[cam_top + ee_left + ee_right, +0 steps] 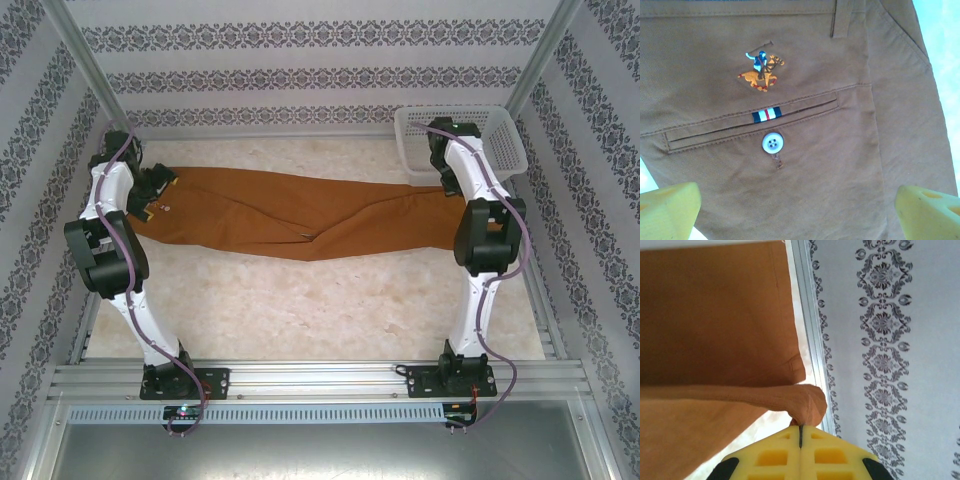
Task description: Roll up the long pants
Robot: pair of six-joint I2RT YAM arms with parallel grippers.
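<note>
Start of roll: the long pants [300, 215] laid flat.
They lie across the worktop [300, 320], waist left, cuffs right by the basket [505, 140]. My right fingers [775, 457] are clenched on a cuff fold; my left fingers [670, 210] hang released over the back pocket [750, 127]. With the waist unheld, I judge rolling may drag the cloth askew, or the thin pinch slip.

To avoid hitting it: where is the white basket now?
In the top view the white basket stands at the table's far right corner, behind the right arm, beside the long pants' leg ends.
</note>
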